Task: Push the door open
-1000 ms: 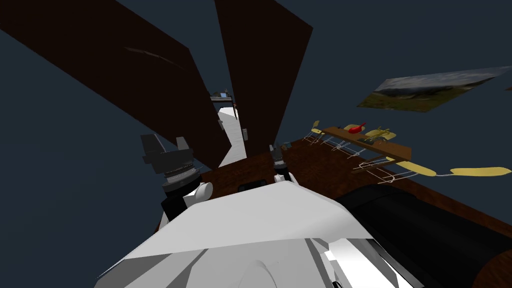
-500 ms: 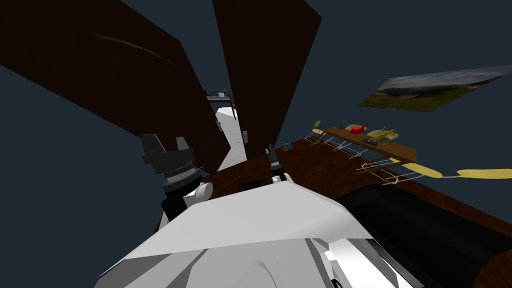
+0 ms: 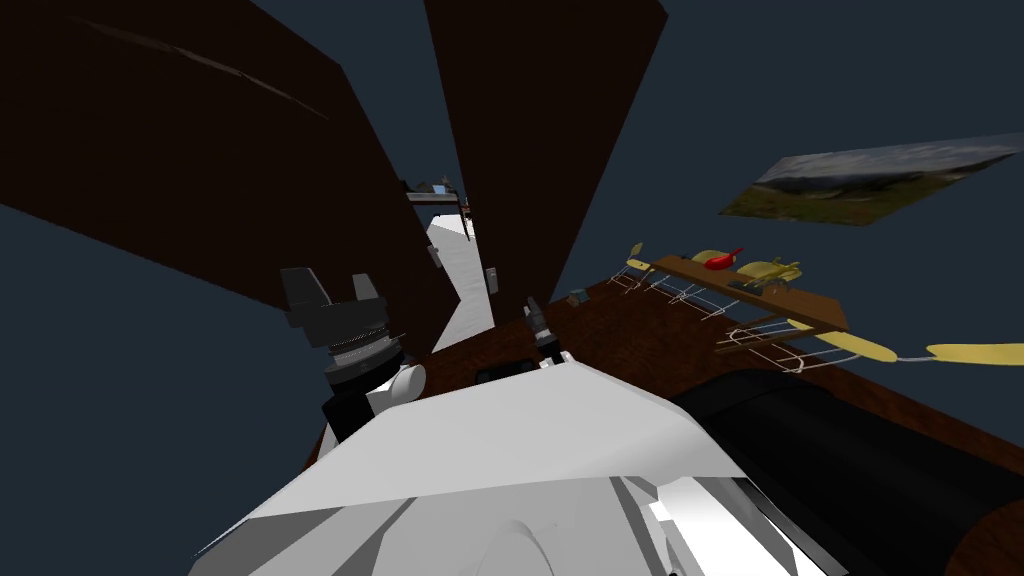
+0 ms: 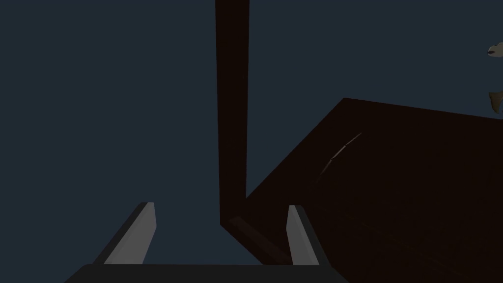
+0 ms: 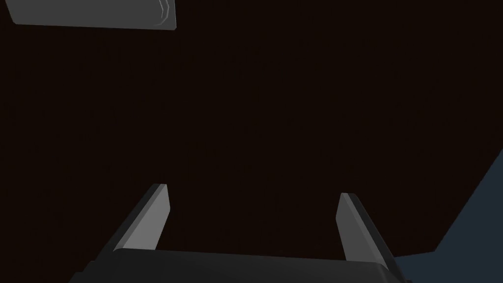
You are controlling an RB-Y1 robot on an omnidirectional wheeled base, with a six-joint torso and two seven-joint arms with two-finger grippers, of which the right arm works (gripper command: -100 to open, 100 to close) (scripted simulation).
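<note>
Two dark brown panels rise ahead with a narrow gap between them. My right gripper [image 3: 531, 305] is low at the foot of the right panel, the door [image 3: 540, 130]. In the right wrist view the fingers stand open [image 5: 253, 189] close against the door's flat brown face [image 5: 270, 98], with nothing between them. A grey handle [image 5: 93, 12] lies off to one side beyond the fingers. My left gripper [image 3: 335, 287] is raised beside the left panel [image 3: 200, 150]. It is open [image 4: 221, 204] and faces a brown upright strip [image 4: 232, 98] and that panel [image 4: 393, 186].
White floor [image 3: 455, 285] shows through the gap. To the right are a brown table [image 3: 790, 300] with small things on it, yellow chairs [image 3: 860, 345], a picture [image 3: 850, 180] on the dark blue wall, and a black bulky piece [image 3: 850, 450] near my right side.
Both brown panels have grown in the head view and the gap has widened a little. My right gripper has gone forward and to the left. The left arm has not moved.
</note>
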